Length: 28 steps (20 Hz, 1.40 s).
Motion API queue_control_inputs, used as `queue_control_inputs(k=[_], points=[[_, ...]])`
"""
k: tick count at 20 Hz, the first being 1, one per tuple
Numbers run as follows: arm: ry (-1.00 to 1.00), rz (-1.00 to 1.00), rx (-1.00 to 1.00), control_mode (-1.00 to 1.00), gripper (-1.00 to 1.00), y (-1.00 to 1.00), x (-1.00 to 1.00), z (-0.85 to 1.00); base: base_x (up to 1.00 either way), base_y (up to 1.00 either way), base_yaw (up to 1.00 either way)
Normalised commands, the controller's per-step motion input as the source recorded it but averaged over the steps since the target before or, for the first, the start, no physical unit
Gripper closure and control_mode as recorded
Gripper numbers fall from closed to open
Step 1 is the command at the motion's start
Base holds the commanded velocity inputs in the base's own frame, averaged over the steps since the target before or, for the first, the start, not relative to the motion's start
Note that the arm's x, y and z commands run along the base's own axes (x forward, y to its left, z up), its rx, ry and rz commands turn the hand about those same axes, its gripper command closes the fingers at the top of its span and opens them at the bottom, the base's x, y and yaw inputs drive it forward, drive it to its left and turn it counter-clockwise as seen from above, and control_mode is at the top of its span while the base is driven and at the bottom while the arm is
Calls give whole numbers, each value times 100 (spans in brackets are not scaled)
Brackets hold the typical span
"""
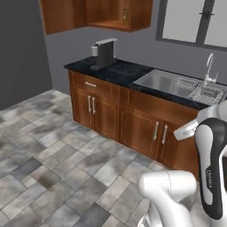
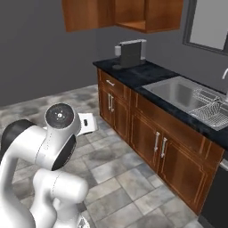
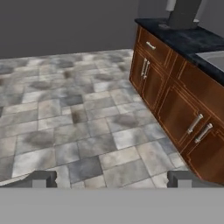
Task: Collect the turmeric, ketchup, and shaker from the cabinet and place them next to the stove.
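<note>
Cabinet [image 1: 95, 15] open, high above counter [image 1: 119, 71], well apart from hand [image 3: 112, 178].

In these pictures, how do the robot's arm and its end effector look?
The arm has glossy white rounded shells with black joint sections; one joint ends in a round dark grey cap with a small light centre. A black link carries small white lettering, too small to read. The end effector shows two small dark grey, blocky finger tips. No cables are visible.
</note>
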Motion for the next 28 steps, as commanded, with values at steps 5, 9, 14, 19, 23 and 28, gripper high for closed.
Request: queue_control_inputs(k=[5,9,14,19,23,28], points=[[0,0,0,100,-100,0,0,0,65,58,-11],[0,0,0,100,-100,0,0,0,71,39,-15],[0,0,0,100,-100,0,0,0,69,36,-23],[0,0,0,100,-100,0,0,0,76,30,-27],[0,0,0,100,-100,0,0,0,82,25,-28],[0,0,0,100,-100,0,0,0,83,20,-28]])
